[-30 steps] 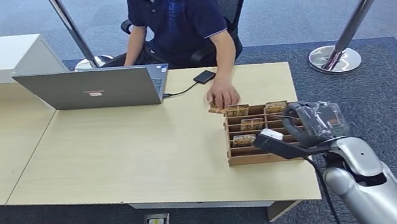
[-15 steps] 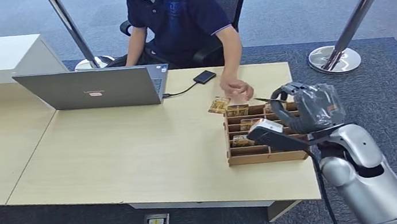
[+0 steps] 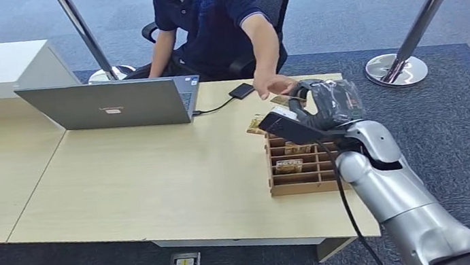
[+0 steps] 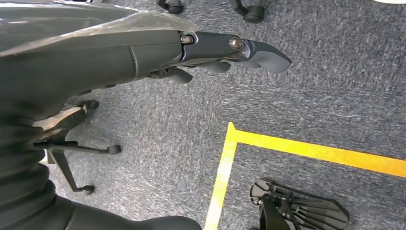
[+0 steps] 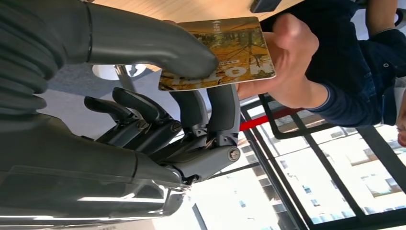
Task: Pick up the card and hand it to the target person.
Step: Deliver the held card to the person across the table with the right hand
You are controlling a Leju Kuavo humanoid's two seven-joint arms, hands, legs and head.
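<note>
Holding the card (image 5: 225, 52) between thumb and fingers, our right hand (image 3: 324, 103) is stretched out over the far edge of the bench (image 3: 156, 177), above the back of the wooden card rack (image 3: 302, 171). In the right wrist view we see the thick grey thumb (image 5: 158, 40) pressed on the card's printed face and darker fingers (image 5: 222, 112) behind it, so the hand is clenched on the card. The card is orange-brown with a printed picture and pale lettering.

The person's hand (image 5: 287, 62) is on the card's other end, fingers touching its edge; in the head view that hand (image 3: 274, 86) meets ours just beside the rack. Both hands are on the card at once. The person (image 3: 214, 19) sits in a dark office chair behind the bench, wearing a dark blue polo shirt, one arm reaching toward us.

The rack sits near the bench's right side and a few more cards (image 3: 289, 164) stand in its slots. One loose card (image 3: 257, 125) lies on the bench touching the rack's far left corner. A grey laptop (image 3: 112, 106) is open in front of the person, lid toward us, with a black cable running to a small black device (image 3: 241, 90) near the bench's far edge.

Our left hand (image 4: 230, 50) hangs over grey carpet with a yellow floor line (image 4: 306, 151); its fingers are stretched out straight with nothing in them, so it is released. Two metal barrier posts (image 3: 432, 7) stand on the carpet behind the bench.
</note>
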